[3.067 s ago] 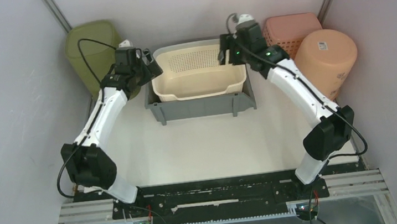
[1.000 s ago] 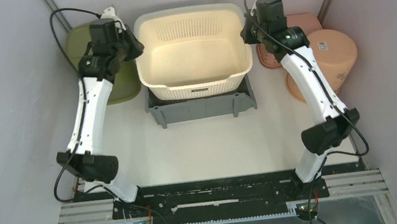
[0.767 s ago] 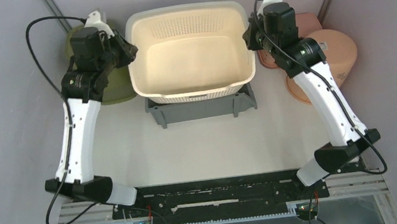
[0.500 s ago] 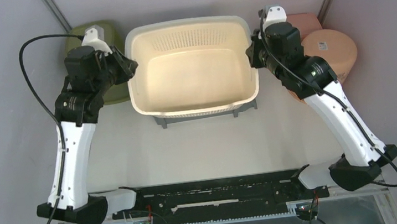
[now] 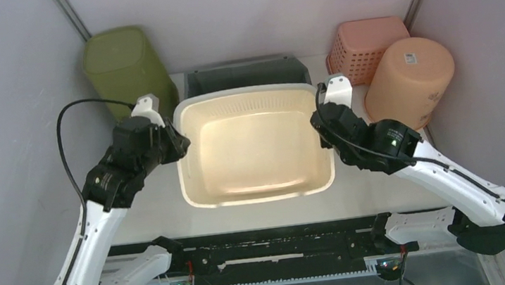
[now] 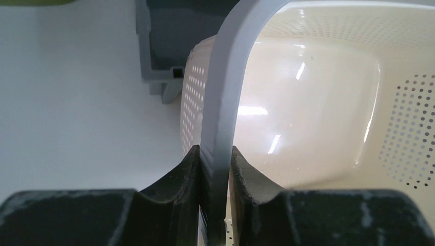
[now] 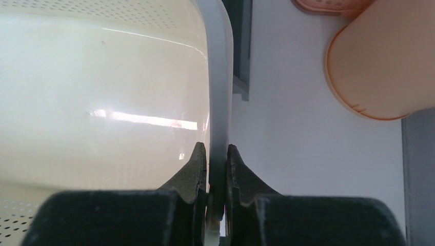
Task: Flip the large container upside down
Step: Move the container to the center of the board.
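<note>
On opposite side rims, pinches the cream tub [image 5: 254, 149]: left gripper [image 6: 214, 154] on its left edge, right gripper [image 7: 216, 151] on its right. Holds it mouth-up between the arms, just in front of the grey crate [image 5: 239, 74]. Farther back: green bin [image 5: 124, 62], pink basket [image 5: 369, 37], orange bucket [image 5: 409, 80].

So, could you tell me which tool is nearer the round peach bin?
Right. The right tool, clamped on the cream basket's right rim, sits near the bin; the left tool grips the opposite rim, across the basket.

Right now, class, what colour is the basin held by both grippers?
The basin is cream; top view.
</note>
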Robot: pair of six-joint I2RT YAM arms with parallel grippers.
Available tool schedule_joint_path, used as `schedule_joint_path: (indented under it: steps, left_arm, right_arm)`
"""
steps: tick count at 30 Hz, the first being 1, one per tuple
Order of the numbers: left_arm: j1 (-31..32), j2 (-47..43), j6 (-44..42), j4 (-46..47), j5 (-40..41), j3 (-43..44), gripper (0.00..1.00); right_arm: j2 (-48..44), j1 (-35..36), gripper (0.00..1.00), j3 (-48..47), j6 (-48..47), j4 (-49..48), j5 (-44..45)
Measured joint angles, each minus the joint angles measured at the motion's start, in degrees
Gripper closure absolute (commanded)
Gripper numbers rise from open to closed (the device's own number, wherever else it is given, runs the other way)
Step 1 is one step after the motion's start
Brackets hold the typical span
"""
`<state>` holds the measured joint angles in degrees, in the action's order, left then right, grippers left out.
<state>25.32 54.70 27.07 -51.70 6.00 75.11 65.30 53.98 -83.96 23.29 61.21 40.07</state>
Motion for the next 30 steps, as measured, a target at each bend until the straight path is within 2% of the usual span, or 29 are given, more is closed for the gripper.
schedule_joint_path:
  steps: [5,9,15,30]
  left_arm:
    - [2.45,-7.89,1.77,-1.44,2.54,-6.93,0.73]
    - [3.48,-10.93,3.39,-0.74,2.58,-11.34,0.73]
    - [4.24,-10.49,3.61,-2.93,2.60,-14.82,0.72]
    - [6.62,-7.76,6.58,-5.68,1.27,-16.83,0.70]
  right_arm:
    - [-1.18,7.56,1.00,2.10,4.63,2.58,4.17]
    - [-1.62,8.90,1.00,4.28,6.67,3.28,4.87]
    - [-1.62,11.72,1.00,7.52,8.81,6.16,4.39]
    - [-2.91,14.62,1.00,7.74,12.24,11.19,3.10]
